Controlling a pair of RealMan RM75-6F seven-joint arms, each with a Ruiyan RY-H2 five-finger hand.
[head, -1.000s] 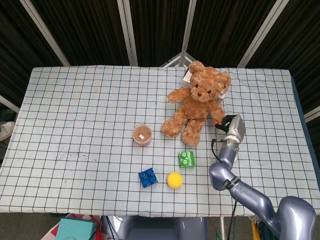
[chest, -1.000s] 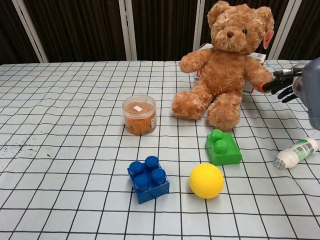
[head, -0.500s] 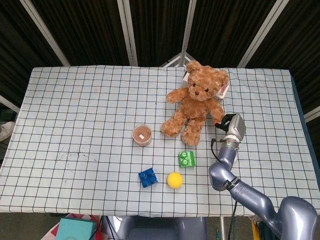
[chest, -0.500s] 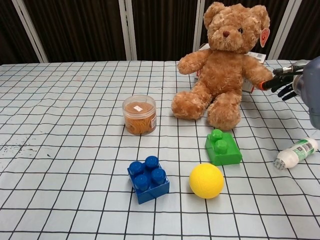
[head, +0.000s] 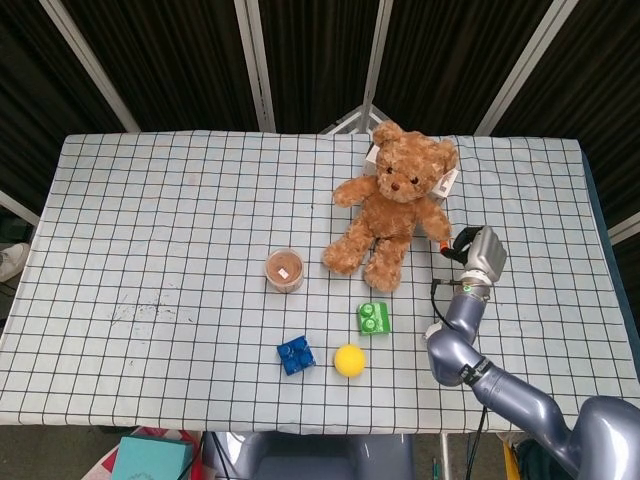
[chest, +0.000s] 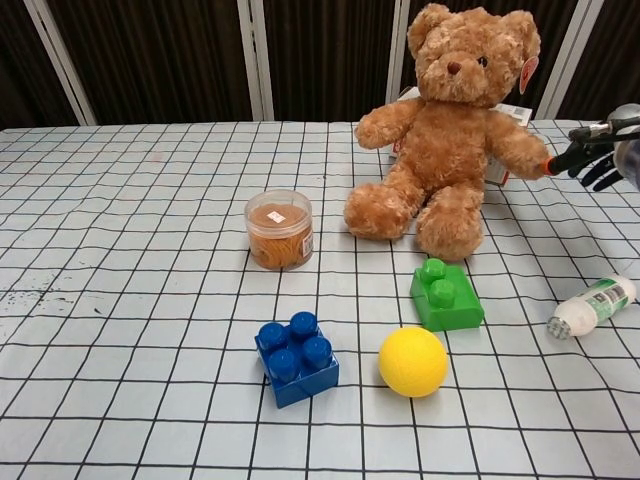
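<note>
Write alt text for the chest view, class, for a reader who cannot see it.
A brown teddy bear sits upright on a checked tablecloth, and the robot's right hand reaches in from the right edge, fingertips at the bear's paw. In front lie an orange-filled jar, green block, blue block, yellow ball and a small white bottle.

A brown plush teddy bear (chest: 456, 130) sits upright at the far right of the checked table, legs splayed toward the near edge, arms spread, a tag on one ear. Its right-side paw nearly meets dark fingertips (chest: 570, 160).
</note>
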